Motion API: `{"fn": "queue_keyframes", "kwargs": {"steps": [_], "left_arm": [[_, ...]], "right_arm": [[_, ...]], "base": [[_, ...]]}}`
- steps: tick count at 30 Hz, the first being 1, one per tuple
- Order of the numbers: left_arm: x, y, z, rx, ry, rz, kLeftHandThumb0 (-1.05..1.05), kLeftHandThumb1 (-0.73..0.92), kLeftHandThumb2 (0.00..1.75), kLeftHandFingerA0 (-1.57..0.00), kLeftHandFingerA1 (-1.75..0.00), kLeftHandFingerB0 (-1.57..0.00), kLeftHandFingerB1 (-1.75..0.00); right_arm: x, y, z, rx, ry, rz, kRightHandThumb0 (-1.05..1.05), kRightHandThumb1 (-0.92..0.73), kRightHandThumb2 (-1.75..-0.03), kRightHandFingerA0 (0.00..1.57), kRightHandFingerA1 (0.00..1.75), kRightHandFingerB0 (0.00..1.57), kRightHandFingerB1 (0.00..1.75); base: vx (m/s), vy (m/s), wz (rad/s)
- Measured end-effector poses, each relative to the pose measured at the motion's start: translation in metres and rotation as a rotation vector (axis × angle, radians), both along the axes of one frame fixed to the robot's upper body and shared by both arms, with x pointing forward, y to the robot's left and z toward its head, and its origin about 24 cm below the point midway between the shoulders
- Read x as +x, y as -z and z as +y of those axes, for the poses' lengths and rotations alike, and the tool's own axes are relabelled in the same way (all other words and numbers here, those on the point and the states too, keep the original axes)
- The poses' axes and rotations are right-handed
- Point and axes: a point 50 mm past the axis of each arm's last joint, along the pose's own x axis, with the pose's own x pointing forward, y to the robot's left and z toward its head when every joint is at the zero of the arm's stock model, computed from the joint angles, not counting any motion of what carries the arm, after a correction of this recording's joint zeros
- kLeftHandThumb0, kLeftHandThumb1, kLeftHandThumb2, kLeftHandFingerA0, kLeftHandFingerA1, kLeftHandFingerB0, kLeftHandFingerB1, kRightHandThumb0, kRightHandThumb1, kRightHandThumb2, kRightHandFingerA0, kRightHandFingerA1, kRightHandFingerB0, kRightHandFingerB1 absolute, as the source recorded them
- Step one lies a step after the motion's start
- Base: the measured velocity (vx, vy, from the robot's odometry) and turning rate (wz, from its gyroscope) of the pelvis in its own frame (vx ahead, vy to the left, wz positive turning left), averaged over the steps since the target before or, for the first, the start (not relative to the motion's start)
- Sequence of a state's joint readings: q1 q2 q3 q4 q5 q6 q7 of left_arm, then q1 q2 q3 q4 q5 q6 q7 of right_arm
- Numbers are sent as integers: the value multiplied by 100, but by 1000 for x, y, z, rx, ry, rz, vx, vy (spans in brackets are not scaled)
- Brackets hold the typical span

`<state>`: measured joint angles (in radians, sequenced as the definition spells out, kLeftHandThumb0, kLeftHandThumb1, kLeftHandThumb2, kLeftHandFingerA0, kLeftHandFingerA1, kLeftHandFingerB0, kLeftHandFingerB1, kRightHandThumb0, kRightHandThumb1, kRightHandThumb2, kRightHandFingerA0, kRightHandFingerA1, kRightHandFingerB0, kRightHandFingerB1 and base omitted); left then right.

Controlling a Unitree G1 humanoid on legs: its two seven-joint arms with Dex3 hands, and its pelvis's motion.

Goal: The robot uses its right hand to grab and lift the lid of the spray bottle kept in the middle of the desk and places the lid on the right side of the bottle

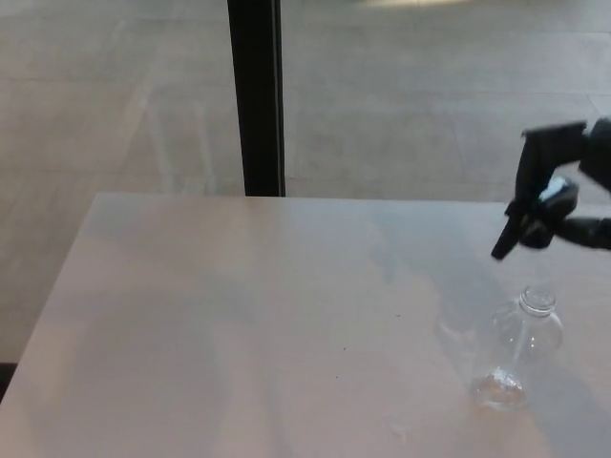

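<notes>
A clear plastic spray bottle [520, 343] stands on the white desk [239, 315] near the right side, its neck open with no lid on it. Above it, at the right edge of the head view, my right hand [573, 191] is shut on the black spray lid [539, 186], whose trigger points down and left. The lid hangs well clear of the bottle's neck. My left hand does not show.
A black window post [256, 95] rises behind the desk's far edge. Beyond the glass lies grey paving. The desk's left edge runs diagonally toward the lower left corner.
</notes>
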<state>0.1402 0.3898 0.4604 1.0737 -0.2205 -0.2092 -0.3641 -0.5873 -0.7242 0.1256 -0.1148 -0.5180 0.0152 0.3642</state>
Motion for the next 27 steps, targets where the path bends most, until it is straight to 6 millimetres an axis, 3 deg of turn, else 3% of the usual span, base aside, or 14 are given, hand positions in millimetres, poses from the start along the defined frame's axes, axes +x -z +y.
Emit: {"fn": "queue_keyframes", "kwargs": {"steps": [2,3,5,6,9,10,12,16,17,18,23,24,25,27], "left_arm": [[-1,0,0,0,0,2,-104,53,110,-59,-98,-32,-82],[-1,0,0,0,-1,3,-101,52,110,-59,-98,-33,-82],[-1,0,0,-1,-1,2,-99,68,86,-55,-105,-30,-89],[-1,0,0,-1,-1,1,-105,51,109,-59,-98,-34,-83],[-1,0,0,0,-2,1,-105,51,110,-60,-99,-34,-84],[-2,0,0,1,-2,2,-104,68,85,-58,-108,-32,-92],[-2,0,0,1,-2,3,-105,68,85,-57,-109,-30,-96],[-3,0,2,1,-7,7,-103,51,109,-62,-98,-35,-83],[-3,-1,2,3,-10,8,-99,67,86,-57,-104,-32,-89],[-4,-1,3,4,-13,9,-97,67,86,-57,-105,-32,-89],[-5,-2,4,7,-15,5,-103,67,85,-59,-107,-33,-92],[-5,-2,4,7,-15,4,-104,51,110,-62,-100,-36,-85],[-5,-2,4,7,-15,4,-102,68,85,-59,-106,-32,-91],[-5,-2,4,7,-15,4,-101,63,97,-57,-102,-36,-89]], "right_arm": [[2,-18,-5,47,18,-29,-18,-56,-100,97,173,78,142],[3,-28,-8,73,29,-43,-20,-59,-104,84,172,74,147],[4,-44,-14,120,45,-61,-13,-56,-102,89,174,73,149],[5,-52,-18,145,53,-68,-16,-56,-105,84,172,74,149],[5,-73,-27,222,66,-84,-22,-45,-129,90,172,77,150],[5,-82,-30,249,71,-92,-19,-41,-133,94,171,81,149],[2,-98,-37,301,80,-115,-15,-42,-133,92,173,77,152],[-7,-119,-56,405,109,-145,-9,-46,-127,90,173,77,148],[-9,-120,-62,426,120,-146,-14,-48,-115,120,139,95,121],[-11,-118,-67,438,135,-143,-3,-53,-115,87,170,78,139],[-5,-78,-83,428,214,-26,-9,-63,-94,80,174,72,140],[-4,-68,-85,420,230,2,-10,-61,-96,81,175,72,142],[-3,-57,-87,409,248,34,-11,-62,-95,85,173,75,138],[-2,-37,-90,392,276,88,-11,-62,-96,83,172,74,138]], "base": [[0,0,0],[0,0,0],[0,0,0],[0,0,0],[0,0,0],[0,0,0],[0,0,0],[0,0,0],[0,0,0],[0,0,0],[0,0,0],[0,0,0],[0,0,0],[0,0,0]]}}
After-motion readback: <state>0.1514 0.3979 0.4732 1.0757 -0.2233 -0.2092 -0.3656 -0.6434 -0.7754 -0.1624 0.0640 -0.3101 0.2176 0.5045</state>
